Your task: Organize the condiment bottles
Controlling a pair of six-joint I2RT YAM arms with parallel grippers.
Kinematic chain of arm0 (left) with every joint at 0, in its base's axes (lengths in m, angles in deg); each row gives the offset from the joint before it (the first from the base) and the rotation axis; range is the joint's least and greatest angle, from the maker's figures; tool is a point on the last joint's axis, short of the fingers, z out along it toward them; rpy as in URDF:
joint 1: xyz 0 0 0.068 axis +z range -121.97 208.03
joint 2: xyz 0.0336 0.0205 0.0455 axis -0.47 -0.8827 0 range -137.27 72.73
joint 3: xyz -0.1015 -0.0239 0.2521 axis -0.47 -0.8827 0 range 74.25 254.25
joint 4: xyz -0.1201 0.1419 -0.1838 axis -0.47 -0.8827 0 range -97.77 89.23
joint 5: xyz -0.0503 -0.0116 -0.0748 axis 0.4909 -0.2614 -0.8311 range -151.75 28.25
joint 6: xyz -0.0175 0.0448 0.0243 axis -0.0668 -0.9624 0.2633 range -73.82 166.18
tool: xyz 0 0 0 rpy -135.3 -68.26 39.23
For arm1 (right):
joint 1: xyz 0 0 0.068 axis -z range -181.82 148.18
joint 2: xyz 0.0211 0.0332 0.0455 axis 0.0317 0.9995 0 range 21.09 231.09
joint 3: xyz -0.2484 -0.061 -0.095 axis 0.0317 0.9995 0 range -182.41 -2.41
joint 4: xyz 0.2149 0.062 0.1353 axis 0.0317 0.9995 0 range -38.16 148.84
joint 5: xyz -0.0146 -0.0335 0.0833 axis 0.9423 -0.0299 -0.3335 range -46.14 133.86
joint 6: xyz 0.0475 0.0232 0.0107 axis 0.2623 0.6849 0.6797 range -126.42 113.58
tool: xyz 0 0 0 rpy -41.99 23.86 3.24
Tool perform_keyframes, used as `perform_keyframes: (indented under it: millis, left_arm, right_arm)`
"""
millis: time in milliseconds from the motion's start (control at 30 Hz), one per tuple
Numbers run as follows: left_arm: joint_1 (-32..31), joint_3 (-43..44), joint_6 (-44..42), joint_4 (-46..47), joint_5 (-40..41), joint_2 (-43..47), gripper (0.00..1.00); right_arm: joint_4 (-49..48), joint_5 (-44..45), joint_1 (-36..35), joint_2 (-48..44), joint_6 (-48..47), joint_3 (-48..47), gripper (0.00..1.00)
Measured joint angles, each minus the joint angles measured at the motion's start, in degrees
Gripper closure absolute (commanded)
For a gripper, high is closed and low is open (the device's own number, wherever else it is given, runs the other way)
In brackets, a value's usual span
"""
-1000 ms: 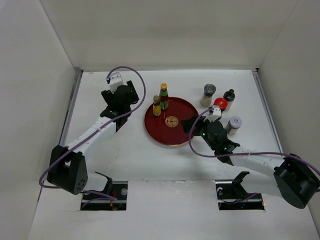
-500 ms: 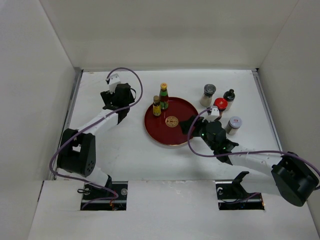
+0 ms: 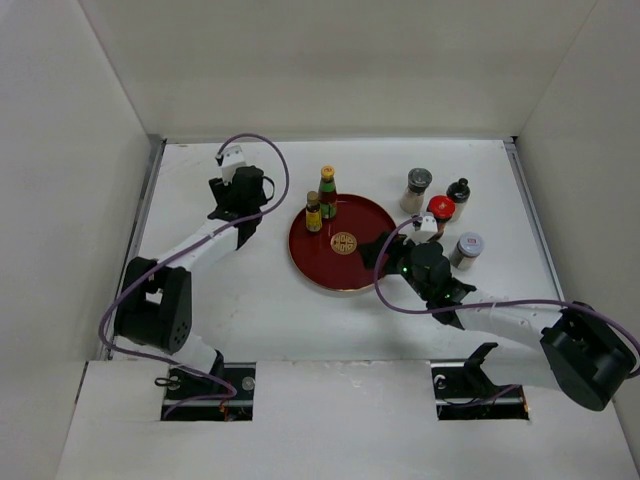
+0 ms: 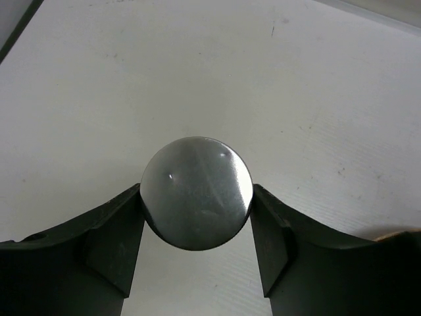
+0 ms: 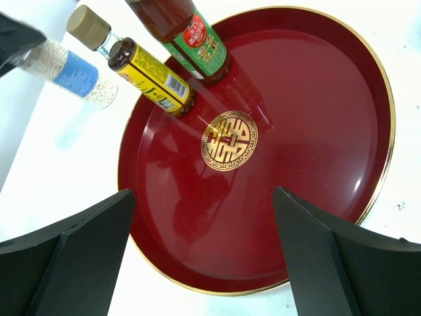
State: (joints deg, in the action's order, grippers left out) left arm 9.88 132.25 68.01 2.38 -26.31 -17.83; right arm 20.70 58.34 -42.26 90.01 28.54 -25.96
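1. Compared with a second ago, the left hand [image 3: 238,192] has narrowed onto the white bottle [image 4: 196,193]. Both fingers now touch its silver cap, gripping it. The arm's lower links have swung more upright.
2. The right hand [image 5: 204,192] has barely shifted. It hangs spread wide over the red tray [image 3: 335,275] at its 3 o'clock rim, with only the tray showing between its fingers.
3. The tray and the other bottles are unmoved. The yellow-label bottle [image 3: 313,211] and green-label bottle [image 3: 327,192] stand inside the rim at 11 to 12 o'clock.
4. The grey-capped jar [image 3: 417,190], black-capped bottle [image 3: 458,190], red-capped jar [image 3: 440,208] and silver-capped jar [image 3: 467,246] cluster at 1 to 3 o'clock, off the tray.
5. The white bottle stands outside the rim at 10 o'clock.
6. Bare surface [image 3: 250,300] lies at the tray's 6 to 9 o'clock, and the tray's centre and near half are bare.
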Motion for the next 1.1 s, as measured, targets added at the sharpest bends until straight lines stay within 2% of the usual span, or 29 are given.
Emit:
perform_keyframes:
  millis: [167,333,400,467,500,533,600,700,867,933,1100]
  left_arm:
    - [-4.61,-5.2,-0.92,-4.7,1.55,10.56,0.64]
    - [-14.32,-5.68,-0.7,-11.32,2.32,23.28,0.64]
    - [-18.27,-5.51,0.0,-12.59,2.49,25.68,0.64]
    - [-22.16,-4.98,0.79,-13.62,2.54,25.79,0.64]
    - [-23.91,-4.83,1.11,-13.79,2.49,25.18,0.64]
    - [-25.55,-4.74,1.36,-13.81,2.49,24.33,0.64]
    - [-28.24,-4.72,1.55,-13.29,2.4,22.29,0.64]
    - [-30.73,-4.7,1.66,-12.17,1.42,18.64,0.64]
    - [-30.91,-4.96,1.75,-9.55,0.33,14.23,0.64]
    - [-30.62,-5.6,1.77,-7.48,0.07,13.6,0.63]
    - [-30.23,-6.88,1.55,-3.26,-0.24,11.63,0.59]
  right_arm:
    - [0.02,-0.04,0.0,-0.2,0.0,0.0,0.09]
    - [-0.13,-0.09,0.0,-0.61,0.0,0.02,0.14]
    - [-0.15,-0.07,0.0,-0.9,-0.04,0.02,0.3]
    - [-0.24,-0.04,0.0,-1.16,-0.24,0.02,0.55]
    - [-0.28,-0.07,0.04,-1.22,-0.22,0.02,0.64]
    - [-0.22,-0.11,0.17,-1.4,-0.11,0.02,0.69]
    - [-0.15,-0.09,0.26,-1.95,0.13,0.02,0.73]
    - [-0.2,-0.07,0.28,-3.32,0.2,0.02,0.7]
    - [-0.22,0.37,0.33,-5.75,0.31,0.33,0.48]
    - [-0.22,0.72,0.39,-7.45,0.42,0.96,0.35]
    - [-0.24,1.95,0.79,-11.08,0.17,2.19,0.22]
